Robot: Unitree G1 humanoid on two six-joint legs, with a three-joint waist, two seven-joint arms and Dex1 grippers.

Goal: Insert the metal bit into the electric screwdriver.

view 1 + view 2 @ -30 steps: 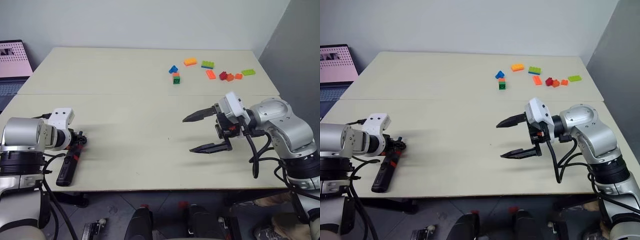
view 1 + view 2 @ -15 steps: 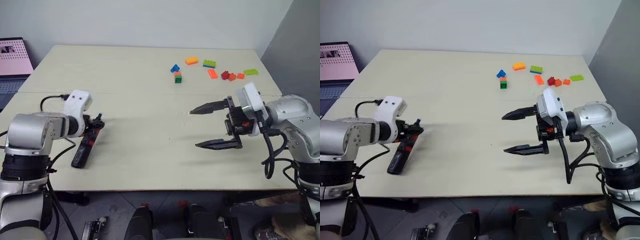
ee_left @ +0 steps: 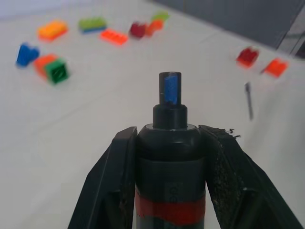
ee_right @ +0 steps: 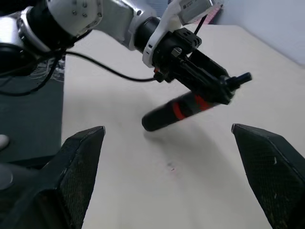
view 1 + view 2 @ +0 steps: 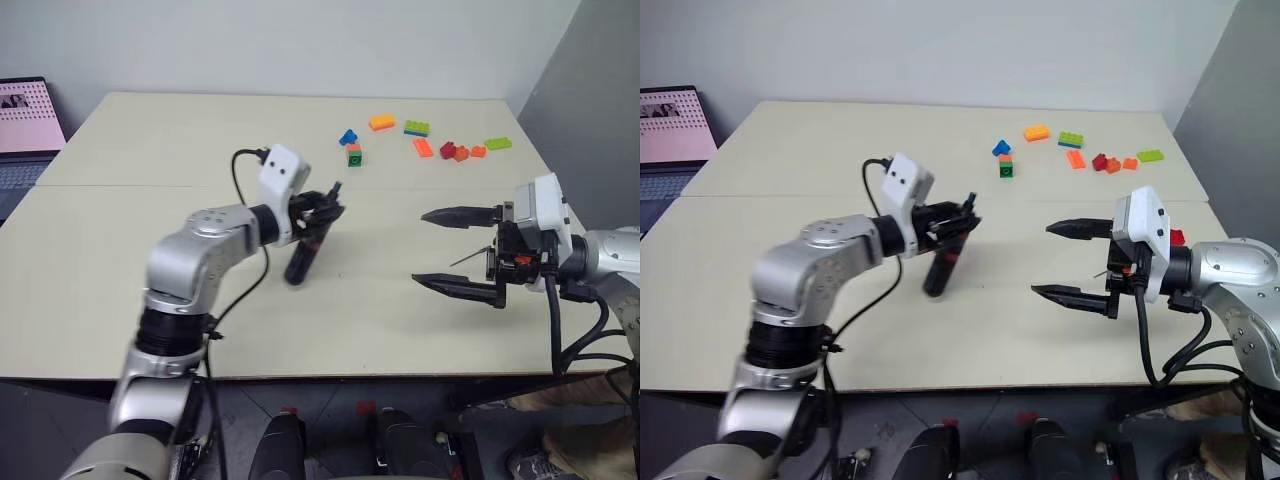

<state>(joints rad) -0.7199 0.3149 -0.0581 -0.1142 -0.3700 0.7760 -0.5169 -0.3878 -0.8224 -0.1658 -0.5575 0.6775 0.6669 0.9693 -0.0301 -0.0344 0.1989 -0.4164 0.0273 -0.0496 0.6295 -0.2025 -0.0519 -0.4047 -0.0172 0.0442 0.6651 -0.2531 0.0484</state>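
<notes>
My left gripper (image 5: 318, 213) is shut on the electric screwdriver (image 5: 303, 256), a black cylinder with a red band, gripping it near its narrow end. The tool hangs tilted above the middle of the table, and its tip (image 3: 170, 88) points toward the far right. The metal bit (image 3: 248, 99), a thin dark rod, lies on the table to the right. In the left eye view the metal bit (image 5: 470, 257) shows between the two fingers of my right gripper (image 5: 452, 250). That gripper is open and empty, level, pointing left at the screwdriver (image 4: 190, 106).
Several toy bricks (image 5: 421, 148) in orange, green, red and blue lie scattered at the far right of the table. A laptop (image 5: 22, 118) sits beyond the table's left edge. The table's front edge (image 5: 300, 378) runs close below both arms.
My left arm swung right and up, carrying the screwdriver from the front left edge to the table's middle. My right gripper drew back a little to the right and stayed open.
</notes>
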